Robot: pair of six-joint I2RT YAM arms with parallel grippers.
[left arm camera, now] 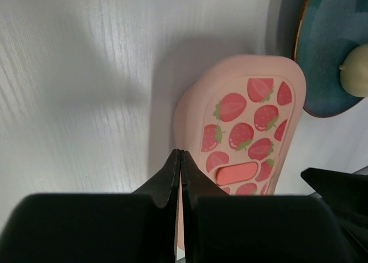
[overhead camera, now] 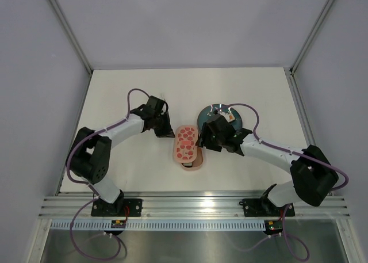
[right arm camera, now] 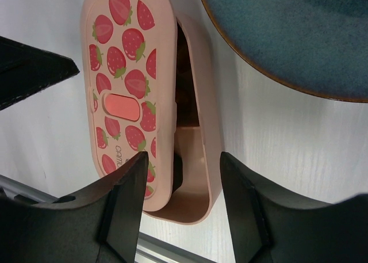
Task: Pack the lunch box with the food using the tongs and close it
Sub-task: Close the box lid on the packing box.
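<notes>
Lying askew, lid (right arm camera: 123,73) overhangs box (right arm camera: 204,159) beside plate (right arm camera: 299,33).

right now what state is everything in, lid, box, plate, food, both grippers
lid: askew on the box, offset to one side, not seated
lunch box: partly uncovered, gap open along one long side
left gripper: shut, holding nothing, tips beside the lid's edge
right gripper: open, holding nothing, close to the box
plate: flat, mostly bare
beige piece: loose on the plate, not packed
</notes>
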